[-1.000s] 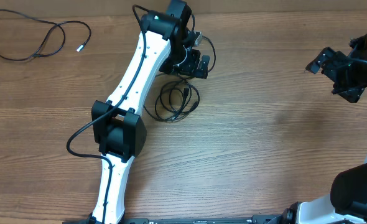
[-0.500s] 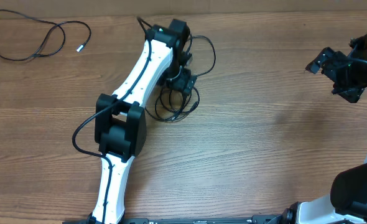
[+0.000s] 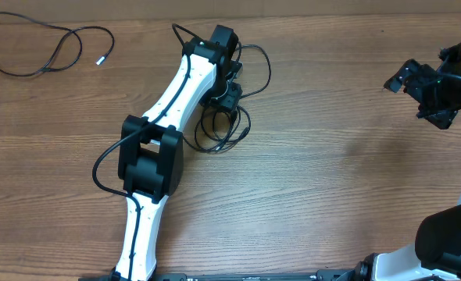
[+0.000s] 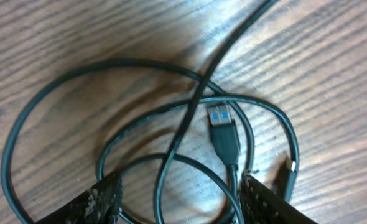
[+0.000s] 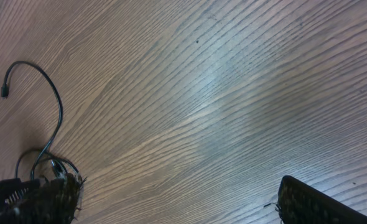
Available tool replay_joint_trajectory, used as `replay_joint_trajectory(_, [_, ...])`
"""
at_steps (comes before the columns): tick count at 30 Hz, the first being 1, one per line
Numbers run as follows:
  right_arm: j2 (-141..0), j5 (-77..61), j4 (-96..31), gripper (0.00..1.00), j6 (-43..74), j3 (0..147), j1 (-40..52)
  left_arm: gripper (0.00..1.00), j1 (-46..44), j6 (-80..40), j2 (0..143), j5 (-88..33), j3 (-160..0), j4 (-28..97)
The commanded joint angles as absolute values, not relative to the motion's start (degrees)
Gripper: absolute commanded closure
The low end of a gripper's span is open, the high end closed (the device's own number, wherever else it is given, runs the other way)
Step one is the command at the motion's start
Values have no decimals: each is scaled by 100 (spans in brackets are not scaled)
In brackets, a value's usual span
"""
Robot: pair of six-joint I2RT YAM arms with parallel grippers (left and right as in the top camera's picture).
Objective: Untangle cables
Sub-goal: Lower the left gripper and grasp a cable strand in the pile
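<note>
Hovering with the left gripper (image 4: 180, 196) low over the knot of cables (image 4: 109, 81); holding its fingers (image 4: 102, 199) apart, one on either side of the loops, clamping nothing yet; hanging the right gripper (image 5: 177, 186) wide apart and empty, well off at the right edge of the desk (image 3: 332, 172).

Looking between the left fingers and finding several thin black loops crossing one another, with a blue-cored plug (image 4: 222, 127) lying on top near the middle; placing the knot (image 3: 215, 129) just beside the left arm in the overhead view; noting a separate cord (image 3: 43, 47) with a silvery tip (image 3: 100, 59) lying loose at the far left corner, well apart from the knot.

Judging the cords to be light, limp and springy, likely sliding out of a half-shut pinch; expecting a grab at any crossing to be lifting the whole bundle at once; favouring a hold on the plug's stiff body or just behind it, so as to be drawing that free end out through the loops.
</note>
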State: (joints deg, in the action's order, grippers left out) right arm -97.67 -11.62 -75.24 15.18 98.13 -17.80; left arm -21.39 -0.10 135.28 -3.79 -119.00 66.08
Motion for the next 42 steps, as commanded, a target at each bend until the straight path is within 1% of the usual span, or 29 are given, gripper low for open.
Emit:
replay_joint_trajectory(1, [-9780, -1164, -7511, 0, 1494, 9826, -1776, 39, -2064, -150, 13566, -276, -11705, 6420])
replay_joint_trajectory(5, [-9780, -1164, -7513, 0, 1494, 9826, -1776, 39, -2064, -154, 13566, -257, -11640, 6114])
replay_joint_trajectory(8, [-9780, -1164, -7511, 0, 1494, 9826, -1776, 50, -2062, -150, 13566, -231, -11640, 5992])
replay_joint_trajectory(10, [-9780, -1164, -7513, 0, 1494, 9826, -1776, 49, -2051, -152, 13566, -235, -11640, 5951])
replay_joint_trajectory(11, [-9780, -1164, -7511, 0, 1494, 9826, -1776, 46, -2049, -152, 13566, -248, -11640, 5944])
replay_joint_trajectory(12, [-9780, -1166, -7513, 0, 1494, 9826, -1776, 45, -2049, -152, 13566, -270, -11640, 5944])
replay_joint_trajectory(15, [-9780, -1164, -7513, 0, 1494, 9826, -1776, 49, -2051, -152, 13568, -276, -11622, 5977])
replay_joint_trajectory(20, [-9780, -1166, -7511, 0, 1494, 9826, -1776, 47, -2053, -150, 13568, -276, -11456, 5900])
replay_joint_trajectory(22, [-9780, -1164, -7513, 0, 1494, 9826, -1776, 51, -2053, -152, 13568, -279, -11336, 5828])
replay_joint_trajectory(28, [-9780, -1164, -7511, 0, 1494, 9826, -1776, 60, -2053, -148, 13561, -204, -11214, 5697])
replay_joint_trajectory(29, [-9780, -1164, -7513, 0, 1494, 9826, -1776, 65, -2053, -152, 13557, -213, -11246, 5688])
replay_joint_trajectory(31, [-9780, -1164, -7511, 0, 1494, 9826, -1776, 82, -2053, -196, 13557, -213, -11312, 5690])
replay_joint_trajectory(32, [-9780, -1164, -7513, 0, 1494, 9826, -1776, 88, -2053, -196, 13555, -213, -11369, 5693])
replay_joint_trajectory(35, [-9780, -1164, -7511, 0, 1494, 9826, -1776, 89, -2053, -331, 13552, -215, -11611, 5822])
replay_joint_trajectory(37, [-9780, -1164, -7513, 0, 1494, 9826, -1776, 96, -2053, -395, 13552, -274, -11856, 5996])
replay_joint_trajectory(42, [-9780, -1164, -7513, 0, 1494, 9826, -1776, 96, -2056, -447, 13550, -578, -12835, 6683])
